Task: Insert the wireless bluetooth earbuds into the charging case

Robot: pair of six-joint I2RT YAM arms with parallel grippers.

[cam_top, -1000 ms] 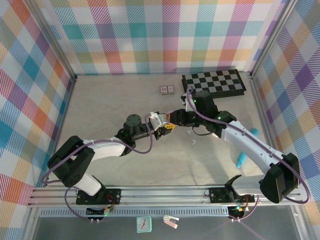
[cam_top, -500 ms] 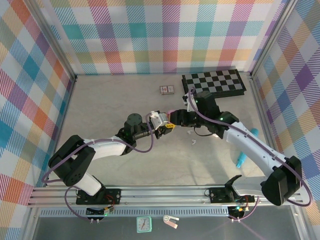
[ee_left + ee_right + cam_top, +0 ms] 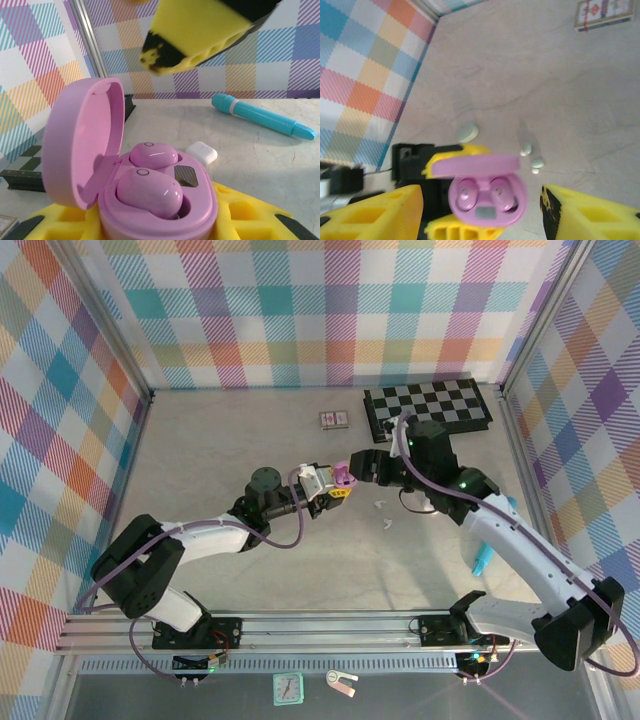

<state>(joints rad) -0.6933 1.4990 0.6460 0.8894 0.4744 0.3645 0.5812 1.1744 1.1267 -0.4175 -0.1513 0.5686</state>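
Left wrist view is showing the pink charging case (image 3: 150,210) with its lid (image 3: 82,140) standing open toward 10 o'clock. 2 pink earbuds (image 3: 150,192) are sitting side by side in its wells, and both are looking fully seated. The left claw (image 3: 333,490) is clamping the case between its yellow pads and holding it up off the table (image 3: 230,440), roughly at the middle of the top external view.

The right claw (image 3: 482,205) is hovering directly over the case with its fingers standing wide apart and gripping nothing.

By my reading, the insertion for this pair is looking done. What is remaining is shutting the lid, if that counts. A few pale buds (image 3: 526,149) are lying loose on the table at about 1 o'clock from the case in the right wrist view. A small white case (image 3: 202,151) is lying near them. Whether these are part of the job, I cannot tell.

In the right wrist view the case's long axis is running from 9 o'clock to 3 o'clock. Its hinge edge is lying at 12 o'clock, and its open mouth is facing up at that camera. The 2 buds are lining up along that same axis, with their rounded backs pointing upward.
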